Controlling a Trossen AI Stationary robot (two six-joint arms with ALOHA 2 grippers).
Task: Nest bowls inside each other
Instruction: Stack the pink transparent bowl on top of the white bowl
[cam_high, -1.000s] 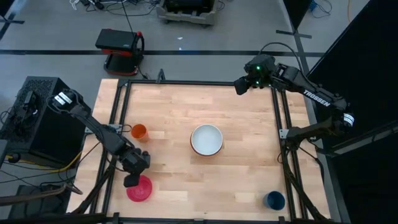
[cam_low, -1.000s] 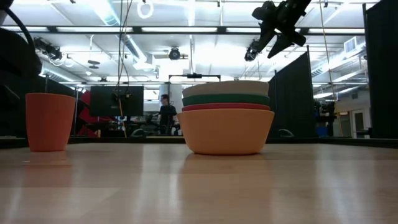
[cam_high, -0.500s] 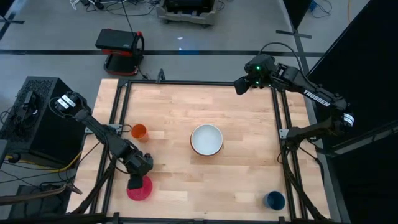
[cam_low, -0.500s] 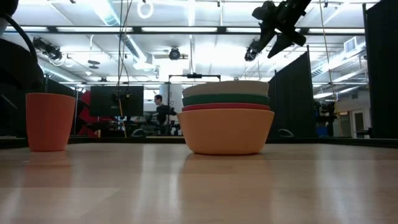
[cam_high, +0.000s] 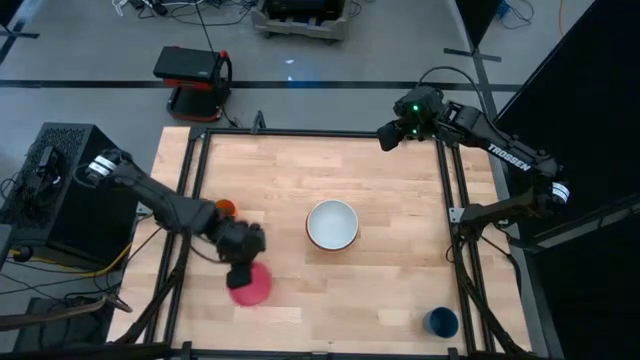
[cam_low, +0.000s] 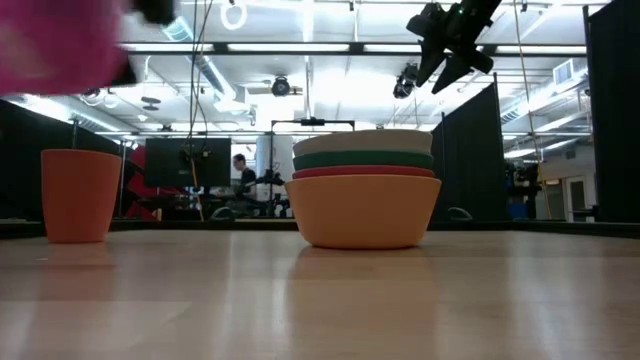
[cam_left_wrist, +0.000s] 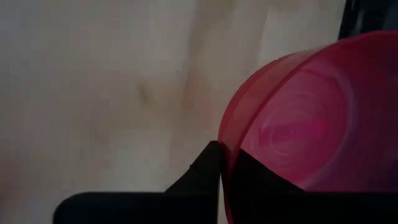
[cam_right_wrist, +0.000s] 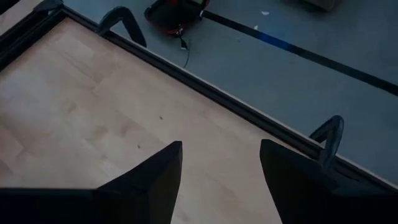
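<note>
Bench (cam_high: 380, 280): pale wood planks, smooth, satin sheen; dark metal frame (cam_high: 300, 133) along its edges. Magenta-pink bowl (cam_left_wrist: 311, 124): translucent glossy plastic, smooth. Stacked bowls (cam_low: 363, 200): matt smooth plastic, white bowl (cam_high: 332, 224) uppermost. Orange cup (cam_low: 80, 195): matt plastic. Right fingers (cam_right_wrist: 149, 180): dark, matt.

One camera looks straight down on the whole desk (cam_high: 380, 190). Another sits at desk height, facing level into the room — both take in the bowl stack (cam_high: 332, 224). Each wrist camera peers closely past its own claw at the wood.
</note>
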